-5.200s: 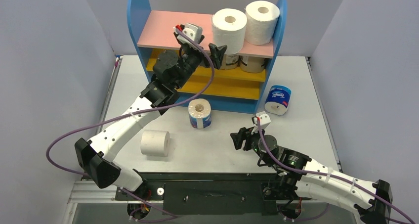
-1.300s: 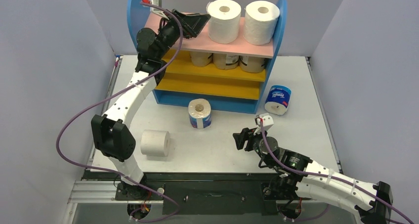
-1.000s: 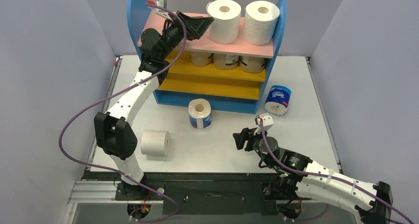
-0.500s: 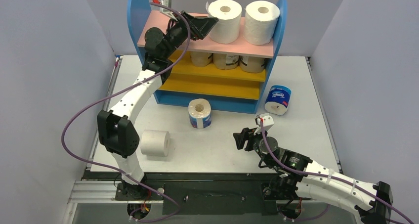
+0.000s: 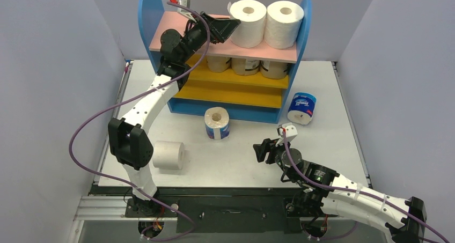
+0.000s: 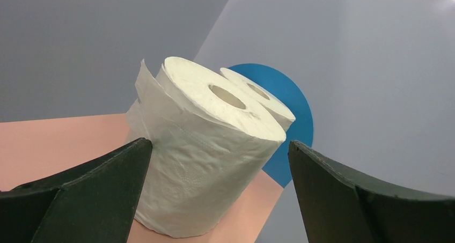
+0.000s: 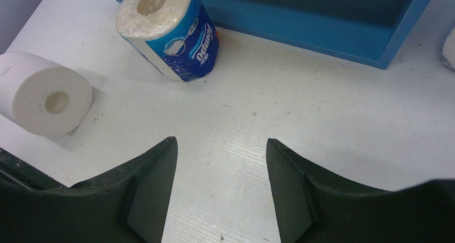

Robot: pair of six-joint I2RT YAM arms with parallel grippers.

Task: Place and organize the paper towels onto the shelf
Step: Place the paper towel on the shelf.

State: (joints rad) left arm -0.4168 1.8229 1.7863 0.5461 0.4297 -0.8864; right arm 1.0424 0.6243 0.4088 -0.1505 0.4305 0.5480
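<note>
A: Grey walls, pale desk (image 5: 247,162). How far along is the shelf (image 5: 146,17)?

B: Two white rolls stand upright on its pink top board (image 5: 177,36). The inner white roll (image 5: 248,22) touches the outer white roll (image 5: 284,16). The left jaws are spread wide, their tips pushing the left side of the inner white roll. Beneath, three tan rolls (image 5: 246,66) line the upper yellow board (image 5: 214,79).

A: Which step is that?

B: Squaring that roll against its neighbour, I'd judge. Next the left arm (image 5: 155,95) should back straight out, level, so neither side clips the roll and tips it.

A: What is not yet shelved?

B: On the desk: a loose white roll (image 5: 168,154) on its side near the left arm, an upright blue-wrapped roll (image 5: 217,123) just before the shelf's base, a second blue-wrapped roll (image 5: 301,108) beside its right end. The right jaws hover over bare desk, partly open, holding nothing. The white one belongs up top; the blue pair could take the lower yellow board (image 5: 230,97).
</note>
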